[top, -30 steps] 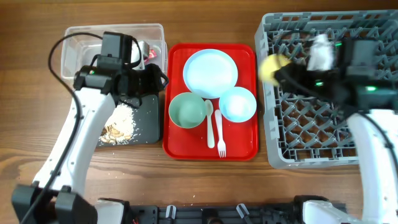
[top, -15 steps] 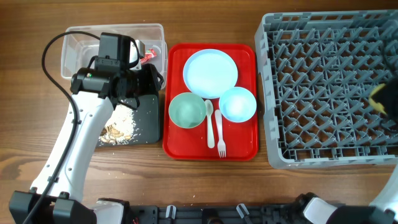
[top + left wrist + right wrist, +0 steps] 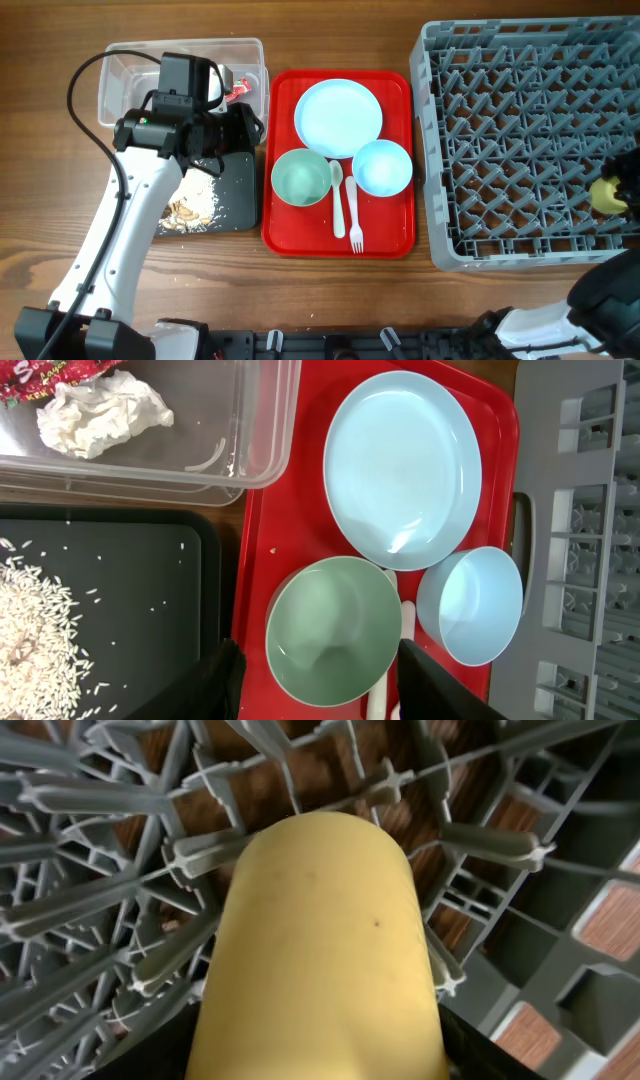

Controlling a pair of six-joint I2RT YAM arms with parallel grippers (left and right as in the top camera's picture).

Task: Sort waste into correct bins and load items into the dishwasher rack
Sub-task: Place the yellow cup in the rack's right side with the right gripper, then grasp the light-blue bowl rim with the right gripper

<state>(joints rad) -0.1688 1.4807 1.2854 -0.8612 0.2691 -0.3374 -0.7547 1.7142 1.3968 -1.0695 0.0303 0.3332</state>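
Note:
My right gripper (image 3: 320,1055) is opening to let go of the small yellow cup (image 3: 315,950) low over the grey rack's pegs (image 3: 110,880). From overhead the cup (image 3: 606,194) is at the rack's (image 3: 520,100) right front edge. My left gripper (image 3: 325,685) is open and empty to the left of the pale green bowl (image 3: 335,625), near the tubs in the overhead view (image 3: 240,130). The light blue plate (image 3: 338,117), blue bowl (image 3: 382,167), spoon (image 3: 337,195) and fork (image 3: 354,220) lie on the red tray (image 3: 300,235).
The clear tub (image 3: 130,70) holds a red wrapper (image 3: 240,92) and white tissue (image 3: 100,410). The black tray (image 3: 235,195) in front of it holds beige food scraps (image 3: 190,205). The left arm covers part of both.
My right arm has swung with the yellow cup from the rack's back left to its right front edge. The left arm has barely moved.

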